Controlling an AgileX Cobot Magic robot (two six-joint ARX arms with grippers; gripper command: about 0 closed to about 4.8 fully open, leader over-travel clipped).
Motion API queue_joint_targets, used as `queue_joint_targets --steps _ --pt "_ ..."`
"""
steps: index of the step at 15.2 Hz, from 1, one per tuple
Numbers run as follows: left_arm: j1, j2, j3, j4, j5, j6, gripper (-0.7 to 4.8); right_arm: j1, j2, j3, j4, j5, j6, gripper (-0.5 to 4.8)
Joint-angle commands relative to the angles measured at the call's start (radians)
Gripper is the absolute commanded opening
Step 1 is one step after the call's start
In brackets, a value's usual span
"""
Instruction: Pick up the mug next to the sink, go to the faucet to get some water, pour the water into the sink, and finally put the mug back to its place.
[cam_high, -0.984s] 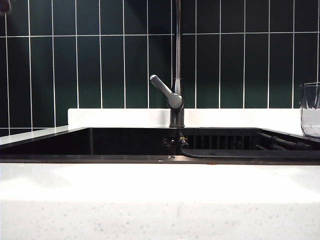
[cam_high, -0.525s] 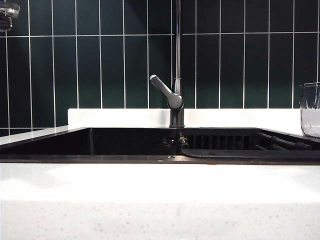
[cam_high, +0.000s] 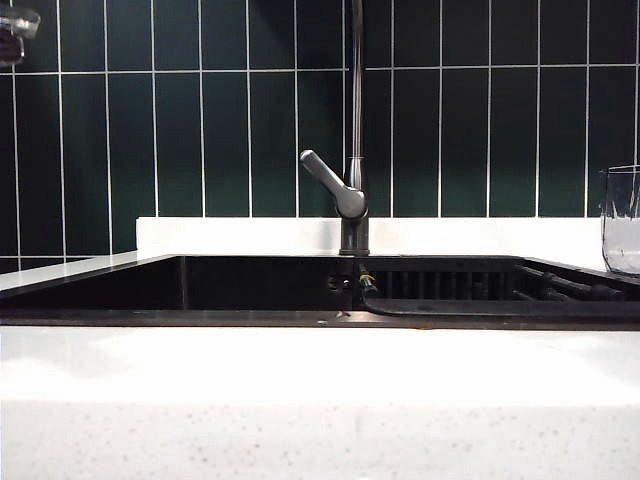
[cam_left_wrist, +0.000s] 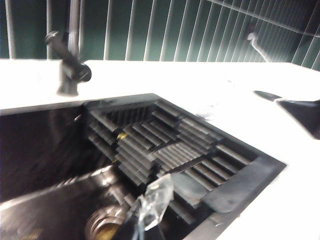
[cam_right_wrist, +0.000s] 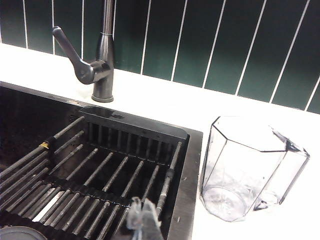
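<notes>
The clear faceted mug (cam_right_wrist: 247, 170) stands upright on the white stone right beside the sink's rim (cam_right_wrist: 184, 200); only its left part shows at the exterior view's right edge, mug (cam_high: 622, 220). The grey faucet (cam_high: 352, 195) rises behind the black sink (cam_high: 300, 318), its lever slanting left. My right gripper (cam_right_wrist: 142, 220) is shut and empty above the ribbed drainer (cam_right_wrist: 95, 185), a short way from the mug. My left gripper (cam_left_wrist: 150, 205) is shut with nothing in it, above the basin near the drain (cam_left_wrist: 102, 225). Its tip shows in the exterior view's top left corner, left gripper (cam_high: 14, 32).
Dark green tiles (cam_high: 200, 130) with white joints back the counter. White speckled stone (cam_high: 320, 400) runs in front of the sink and behind it. A dark shape (cam_left_wrist: 300, 112) shows at the edge of the left wrist view.
More of the left gripper shows in the exterior view's top left corner than a second ago. Mug, faucet and sink stand as before.
</notes>
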Motion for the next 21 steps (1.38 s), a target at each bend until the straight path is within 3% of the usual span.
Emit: queue_joint_targets --steps 1,2,4,6,8,10,11,16,21 --pt "0.003 0.0 0.002 -0.203 -0.282 -0.006 -0.05 0.0 0.002 -0.006 0.007 0.002 -0.001 -0.05" --pt "0.023 0.0 0.002 -0.304 -0.418 -0.006 -0.05 0.0 0.002 -0.006 0.007 0.002 -0.001 -0.05" --pt "0.13 0.0 0.003 -0.256 -0.416 -0.006 -0.05 0.0 0.002 -0.006 0.007 0.002 -0.001 -0.06" --pt "0.239 0.0 0.003 -0.12 -0.379 -0.006 -0.05 0.0 0.002 -0.006 0.006 0.002 -0.001 -0.05" --pt "0.327 0.0 -0.019 0.115 -0.397 -0.006 -0.05 0.0 0.002 -0.006 0.006 0.002 -0.001 -0.05" --pt "0.332 0.0 -0.087 0.288 -0.433 -0.007 -0.05 0.0 0.002 -0.006 0.006 0.002 -0.001 -0.05" --pt "0.332 0.0 -0.103 0.304 -0.428 -0.006 -0.05 0.0 0.002 -0.006 0.005 0.002 -0.001 -0.05" --pt "0.331 0.0 -0.105 0.224 -0.459 -0.006 -0.05 0.0 0.002 -0.006 0.005 0.002 -0.001 -0.05" --pt "0.33 0.0 -0.105 0.229 -0.458 -0.006 -0.05 0.0 0.002 -0.006 0.005 0.002 -0.001 -0.05"
